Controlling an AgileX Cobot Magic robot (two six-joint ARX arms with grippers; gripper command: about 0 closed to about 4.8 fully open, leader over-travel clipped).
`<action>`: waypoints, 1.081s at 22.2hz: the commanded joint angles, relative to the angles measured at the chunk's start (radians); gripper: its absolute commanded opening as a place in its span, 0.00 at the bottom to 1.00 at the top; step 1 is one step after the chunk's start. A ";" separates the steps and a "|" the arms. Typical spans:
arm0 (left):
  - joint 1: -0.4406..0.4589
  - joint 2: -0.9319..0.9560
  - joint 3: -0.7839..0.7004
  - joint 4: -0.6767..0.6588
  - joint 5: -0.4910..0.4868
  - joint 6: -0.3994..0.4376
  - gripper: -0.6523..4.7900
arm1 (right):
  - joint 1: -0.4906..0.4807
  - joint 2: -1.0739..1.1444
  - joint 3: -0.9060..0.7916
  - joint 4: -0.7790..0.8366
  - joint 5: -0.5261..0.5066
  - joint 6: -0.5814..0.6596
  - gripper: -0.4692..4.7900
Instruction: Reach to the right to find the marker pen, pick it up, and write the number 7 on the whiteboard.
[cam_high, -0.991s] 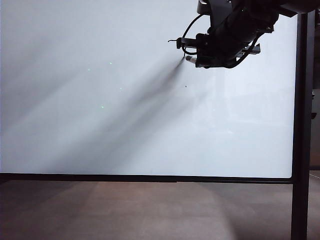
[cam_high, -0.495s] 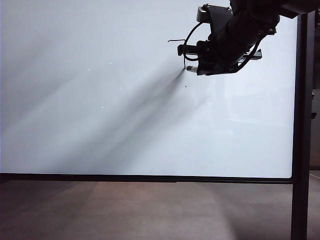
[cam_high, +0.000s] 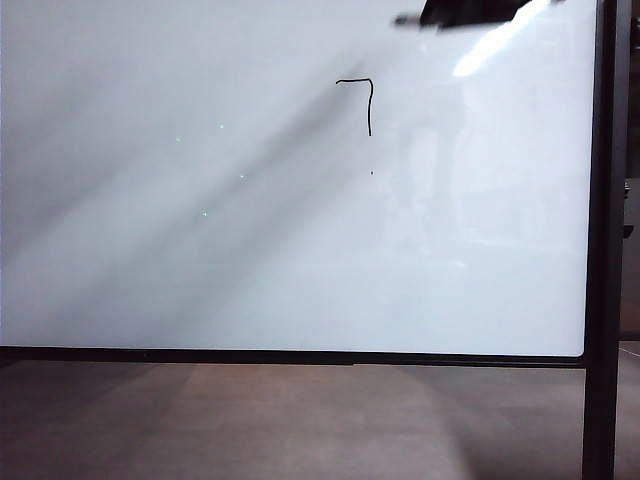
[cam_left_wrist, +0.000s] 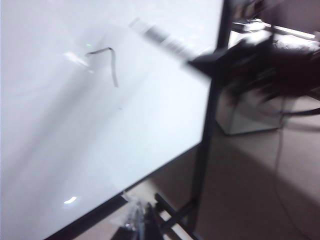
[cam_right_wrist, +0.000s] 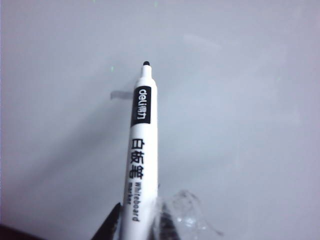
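Observation:
The whiteboard fills the exterior view, and the number 7 stands in black on its upper middle. My right gripper is a dark blur at the top edge, up and to the right of the 7. In the right wrist view it is shut on the marker pen, whose dark tip points at the whiteboard. The left wrist view shows the 7 on the whiteboard, the blurred marker pen, and my left gripper, low and empty, fingers together.
A black upright post stands along the board's right side, with a black frame bar along the bottom and brown floor below. A tiny dark speck sits under the 7. A pale cabinet stands behind the post.
My right gripper has risen with the marker pen from beside the stroke to the top edge of the view, uncovering the whole 7. The left arm has kept still.

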 joint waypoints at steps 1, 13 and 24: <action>0.001 -0.024 -0.003 -0.006 -0.077 -0.007 0.11 | 0.001 -0.127 0.006 -0.078 -0.002 -0.072 0.09; 0.001 -0.376 -0.351 0.105 -0.234 0.001 0.11 | 0.000 -0.499 -0.087 -0.258 0.002 -0.145 0.09; 0.001 -0.636 -0.655 0.103 -0.239 0.000 0.11 | 0.000 -0.750 -0.599 -0.047 0.040 -0.151 0.09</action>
